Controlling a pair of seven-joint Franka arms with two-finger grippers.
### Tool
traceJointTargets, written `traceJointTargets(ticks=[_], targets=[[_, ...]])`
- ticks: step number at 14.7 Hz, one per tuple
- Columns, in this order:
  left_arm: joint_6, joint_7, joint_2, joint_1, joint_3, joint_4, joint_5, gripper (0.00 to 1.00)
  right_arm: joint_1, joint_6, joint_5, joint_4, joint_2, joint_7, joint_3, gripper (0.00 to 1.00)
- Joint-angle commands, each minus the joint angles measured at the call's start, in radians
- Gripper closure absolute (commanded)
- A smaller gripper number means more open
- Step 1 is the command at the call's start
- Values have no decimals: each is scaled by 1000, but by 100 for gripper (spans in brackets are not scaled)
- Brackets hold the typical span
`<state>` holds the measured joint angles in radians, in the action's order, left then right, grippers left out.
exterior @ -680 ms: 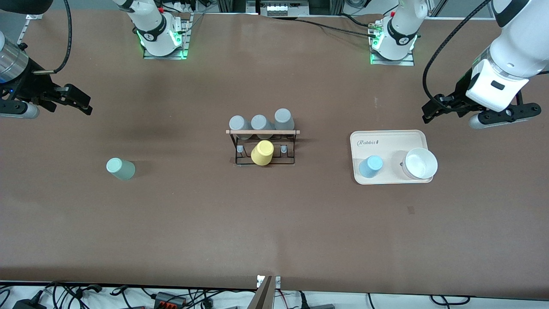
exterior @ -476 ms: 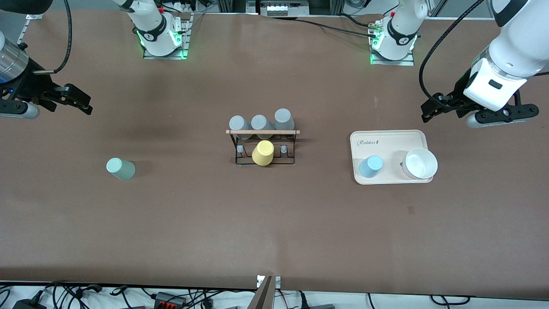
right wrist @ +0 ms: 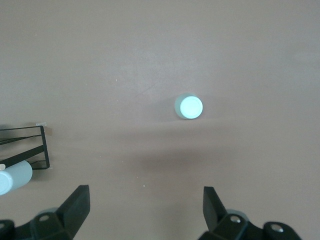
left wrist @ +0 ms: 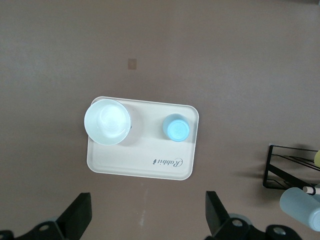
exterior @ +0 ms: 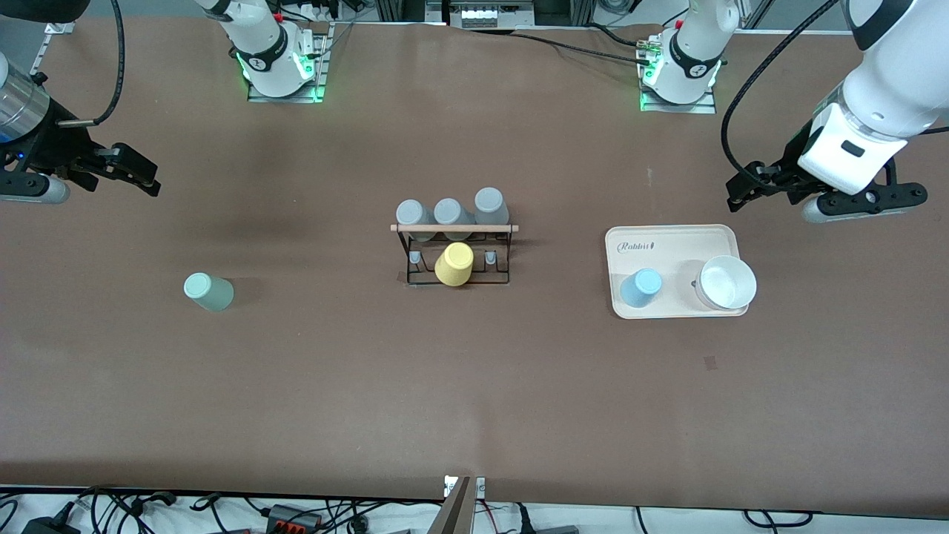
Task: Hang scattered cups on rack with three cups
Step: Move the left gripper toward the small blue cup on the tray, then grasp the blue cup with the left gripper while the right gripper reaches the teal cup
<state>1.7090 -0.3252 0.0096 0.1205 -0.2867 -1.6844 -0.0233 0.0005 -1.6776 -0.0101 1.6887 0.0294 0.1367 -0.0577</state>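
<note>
A pale mint-green cup (exterior: 208,291) stands on the bare table toward the right arm's end; it also shows in the right wrist view (right wrist: 189,106). A light blue cup (exterior: 640,288) stands on the cream tray (exterior: 671,245); it also shows in the left wrist view (left wrist: 176,128). The black wire rack (exterior: 456,252) with a wooden rod (exterior: 454,228) stands mid-table and bears three grey cups (exterior: 450,213) and a yellow cup (exterior: 454,265). My left gripper (exterior: 744,191) is open and empty over bare table beside the tray (left wrist: 147,212). My right gripper (exterior: 148,179) is open and empty over bare table (right wrist: 145,205).
A white bowl (exterior: 727,282) sits on the tray beside the blue cup, toward the left arm's end; it also shows in the left wrist view (left wrist: 107,121). The arm bases stand at the table's edge farthest from the front camera. Cables lie along the nearest edge.
The left arm has barely moved. The right arm has barely moved. The cups, rack and tray have not moved.
</note>
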Motion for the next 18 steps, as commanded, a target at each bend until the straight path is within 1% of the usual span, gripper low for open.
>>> traceJointTargets(ticks=[1,4,7,8,9,11,13,14,16,18], targets=[[-19,22,21,4,-2,14,-6,0,-4,21,4,-26,-11,-15,-4,0],[-19,26,27,5,-2,14,-6,0,-4,22,2,-26,-10,-17,-4,0],[-12,29,69,5,3,15,-6,0,-4,22,2,-24,-8,-17,-4,0],[-11,29,98,4,3,17,-4,0,-4,22,2,-24,-8,-17,-4,0],[3,28,146,-1,1,18,-3,0,-4,22,2,-24,-8,-15,-4,0],[73,28,229,-5,0,14,-3,0,-4,22,2,-23,-6,-15,-4,0],[109,28,306,-5,-2,5,-1,0,-7,21,-1,-14,-11,0,-2,0],[151,26,337,-13,-2,-11,-1,0,-13,21,-1,-11,-26,-8,-1,0],[233,14,374,-45,-5,-58,60,0,-31,13,-1,-4,-48,-15,1,0],[325,6,377,-62,-6,-141,71,0,-34,-4,-7,9,-77,-15,1,0]])
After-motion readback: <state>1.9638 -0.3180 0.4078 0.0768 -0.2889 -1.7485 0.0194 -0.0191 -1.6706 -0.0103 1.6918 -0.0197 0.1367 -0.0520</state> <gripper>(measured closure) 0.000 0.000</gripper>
